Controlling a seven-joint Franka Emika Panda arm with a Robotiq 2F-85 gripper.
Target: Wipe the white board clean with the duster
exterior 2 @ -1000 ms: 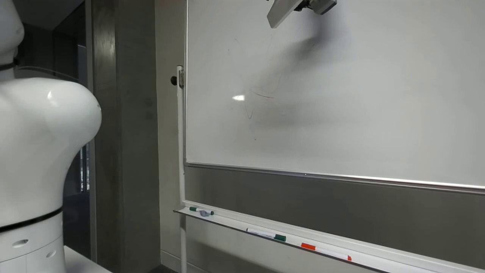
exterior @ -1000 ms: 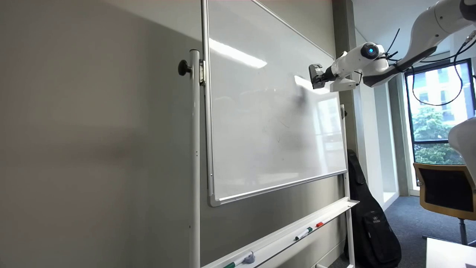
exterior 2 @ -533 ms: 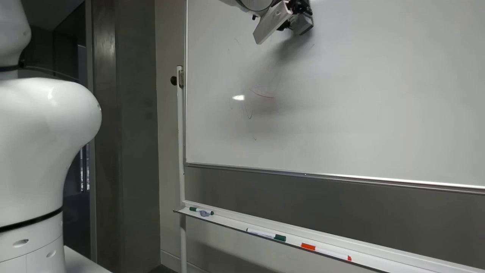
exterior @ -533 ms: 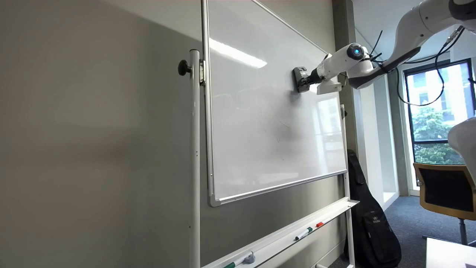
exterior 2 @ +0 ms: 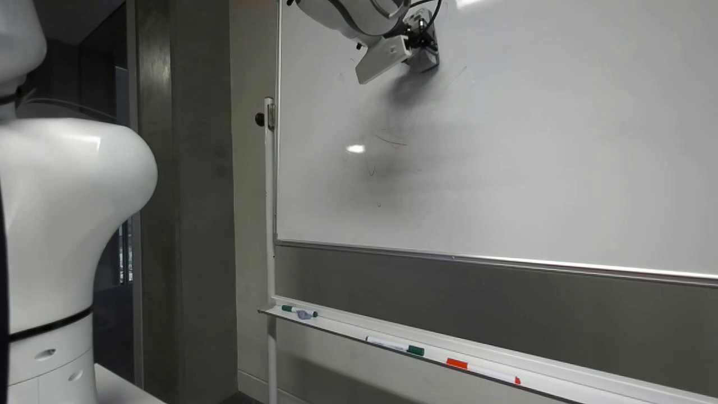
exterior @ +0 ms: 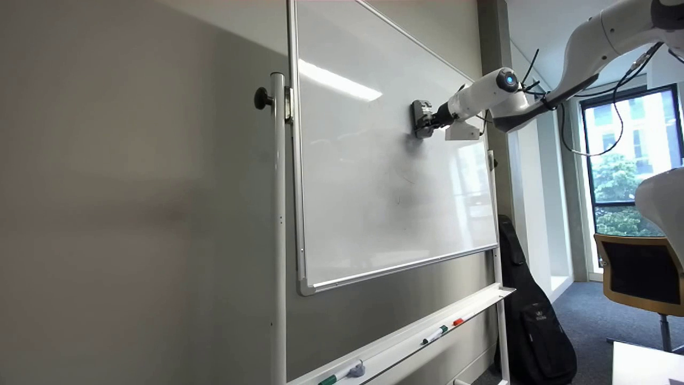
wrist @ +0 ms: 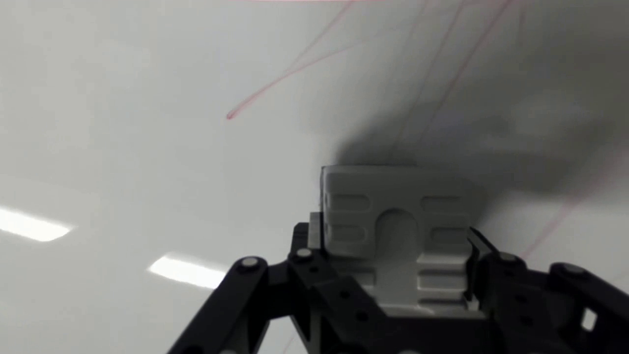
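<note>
across the white board, left to right in an exterior view: faint curved mark, one red line, grey duster grasped between the jaws of the gripper, at or near the surface, contact uncertain, one thin diagonal stroke; duster secured, wiping judged unfinished, these lines and the red strokes in the wrist view left to clear. around it, left to right: green-capped marker and bluish lump on the lower ledge, arm above screening part of the board, second green-capped marker, red-capped marker.
</note>
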